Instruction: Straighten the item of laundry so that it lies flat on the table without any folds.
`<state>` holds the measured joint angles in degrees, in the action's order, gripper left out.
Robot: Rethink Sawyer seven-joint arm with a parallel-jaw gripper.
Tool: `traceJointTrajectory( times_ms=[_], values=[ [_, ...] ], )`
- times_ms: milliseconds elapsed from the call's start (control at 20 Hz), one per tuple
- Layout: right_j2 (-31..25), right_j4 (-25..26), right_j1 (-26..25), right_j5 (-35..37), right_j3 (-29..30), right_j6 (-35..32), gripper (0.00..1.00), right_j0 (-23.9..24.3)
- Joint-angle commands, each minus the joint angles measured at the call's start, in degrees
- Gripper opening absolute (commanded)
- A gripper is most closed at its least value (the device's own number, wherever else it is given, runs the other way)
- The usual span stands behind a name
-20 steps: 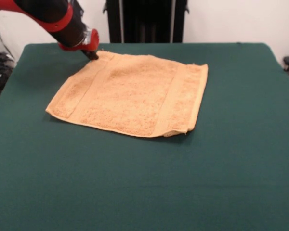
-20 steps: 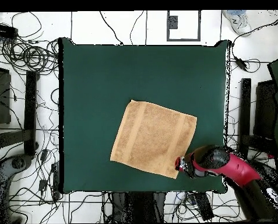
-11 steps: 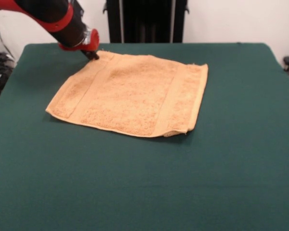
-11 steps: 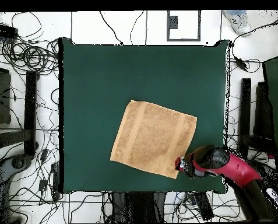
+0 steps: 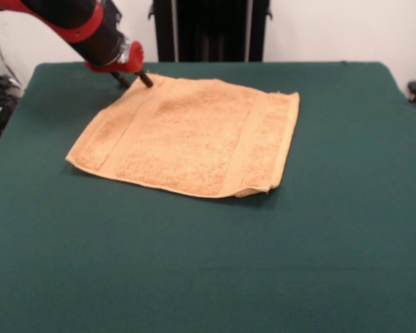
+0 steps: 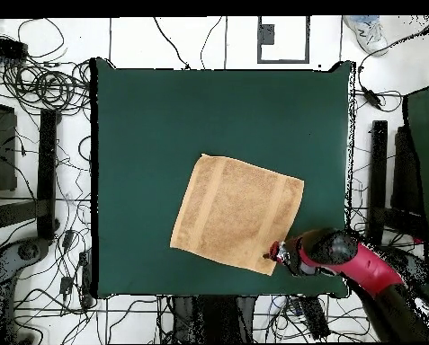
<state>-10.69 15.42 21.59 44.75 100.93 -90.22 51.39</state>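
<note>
Front view: The towel (image 5: 191, 135) lies spread on the green bench (image 5: 208, 263), in the far-left part of the surface, rotated so its edges run skew to the bench edges. Two woven border bands cross it, one near each end. The near right corner shows a small doubled-over lip; the rest of the cloth lies flat. The gripper (image 5: 134, 79) stands at the towel's far left corner with its two dark fingers parted, one on each side of the corner tip, nothing clamped between them. The red and black arm enters from the upper left.

Overhead view: The towel (image 6: 236, 213) sits below bench centre, towards the lower edge. The gripper (image 6: 273, 255) is at the towel's lower right corner; finger spacing cannot be resolved here.
</note>
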Motion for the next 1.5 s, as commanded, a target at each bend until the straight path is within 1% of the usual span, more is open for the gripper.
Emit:
traceJointTrajectory(
  times_ms=[50,250,400,750,1200,1500],
  values=[
    [-7.7,-5.7,-9.9,-10.9,6.1,-4.6,1.0,4.1],
    [-9.2,-7.1,-11.2,-11.4,7.1,-3.3,1.0,5.7],
    [-9.9,-7.7,-12.0,-10.7,6.8,-2.3,1.0,6.4],
    [-10.5,-8.1,-12.6,-11.7,7.8,-2.6,1.0,7.6],
    [-12.4,-9.1,-13.2,-23.6,14.2,-8.0,1.0,10.9],
    [-12.2,-10.4,-13.0,-26.6,16.0,-9.4,1.0,11.3]
  ],
)
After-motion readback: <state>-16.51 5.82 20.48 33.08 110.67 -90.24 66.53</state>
